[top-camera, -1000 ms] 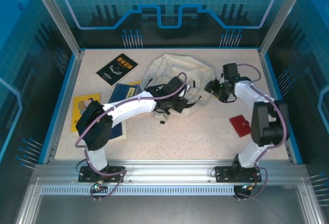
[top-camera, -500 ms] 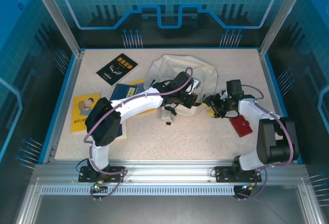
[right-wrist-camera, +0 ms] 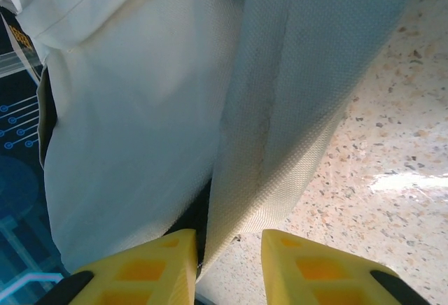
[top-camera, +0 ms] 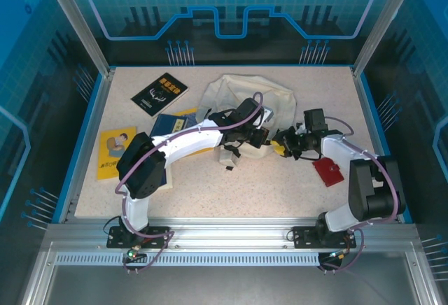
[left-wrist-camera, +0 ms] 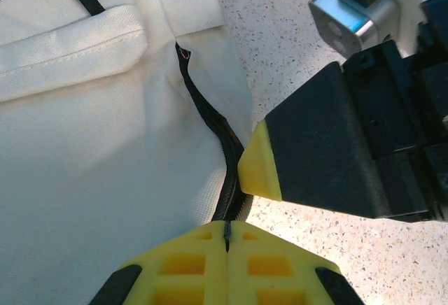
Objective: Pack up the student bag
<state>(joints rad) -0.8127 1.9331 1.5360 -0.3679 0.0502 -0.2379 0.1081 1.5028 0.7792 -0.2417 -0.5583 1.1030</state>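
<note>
Your student bag (top-camera: 234,94) lies crumpled at the back middle of the speckled table (top-camera: 280,189), and both arms meet at its near right edge. I judge that a sensible place, since the dark zipper (left-wrist-camera: 210,119) runs there and the mouth has to be pulled apart before anything goes in.

Your left gripper (left-wrist-camera: 226,229) is clenched. In the left wrist view its yellow pads meet along a thin seam, right where the zipper runs into them, so it seems to pin the bag by that zipper edge.

Your right gripper (right-wrist-camera: 229,249) sits just beside it, jaws parted a little, with a fold of cream fabric hanging between the two fingers. I cannot tell whether the pads press the fold, but they are not closed on it. One gripper anchoring, the other lining up on the opposite lip — that's my reading.

The black book (top-camera: 159,94), blue book (top-camera: 170,123) and yellow book (top-camera: 114,150) lie to the left. A small red flat item (top-camera: 327,171) sits by the right arm — all outside the bag.
</note>
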